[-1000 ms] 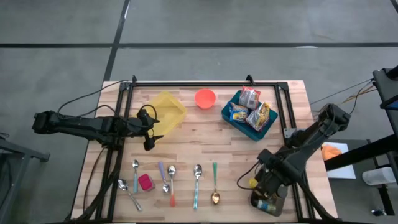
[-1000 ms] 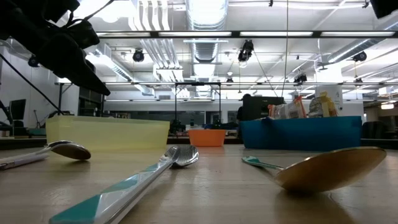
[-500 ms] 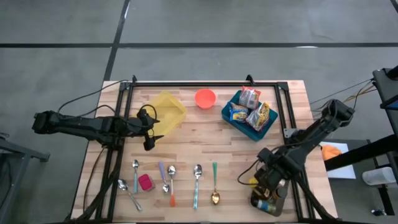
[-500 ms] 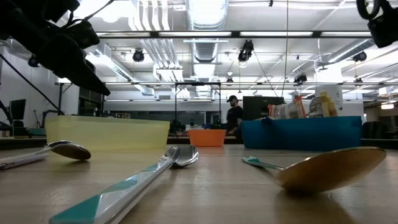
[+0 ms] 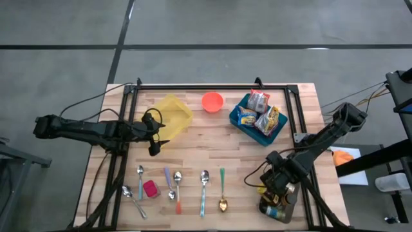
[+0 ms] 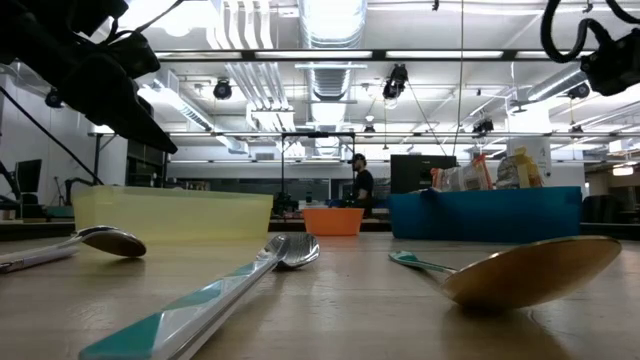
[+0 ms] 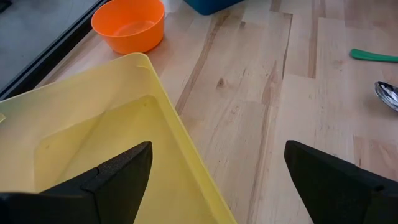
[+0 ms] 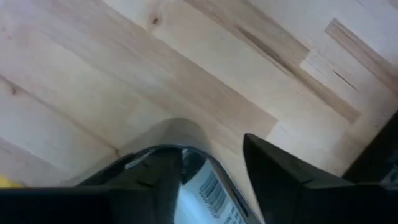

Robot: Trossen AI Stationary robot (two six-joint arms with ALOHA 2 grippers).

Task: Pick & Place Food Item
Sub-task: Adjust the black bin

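Observation:
My right gripper (image 5: pixel 278 185) points straight down over the near right corner of the table, just above a dark tray (image 5: pixel 278 211) that holds food items. In the right wrist view the tray's rim runs between its two fingers (image 8: pixel 212 146). My left gripper (image 5: pixel 154 147) waits open beside the yellow container (image 5: pixel 170 116), with nothing between its fingers (image 7: pixel 217 158). A blue bin (image 5: pixel 257 124) of snack packets stands at the far right. My right gripper comes from above, fingers pointing down, one on each side of the tray's rim. The rim does not fill the gap between the fingers.
An orange bowl (image 5: pixel 212 101) stands at the far middle. Several spoons (image 5: pixel 203 187) and a small pink item (image 5: pixel 150 188) lie in a row along the near edge. A yellow item (image 5: pixel 262 189) lies beside the right gripper. Bare wood shows in the table's middle.
My right gripper has sunk toward the dark tray at the near right corner; in the low view its arm has come down into the picture's top right. The left arm has kept still.

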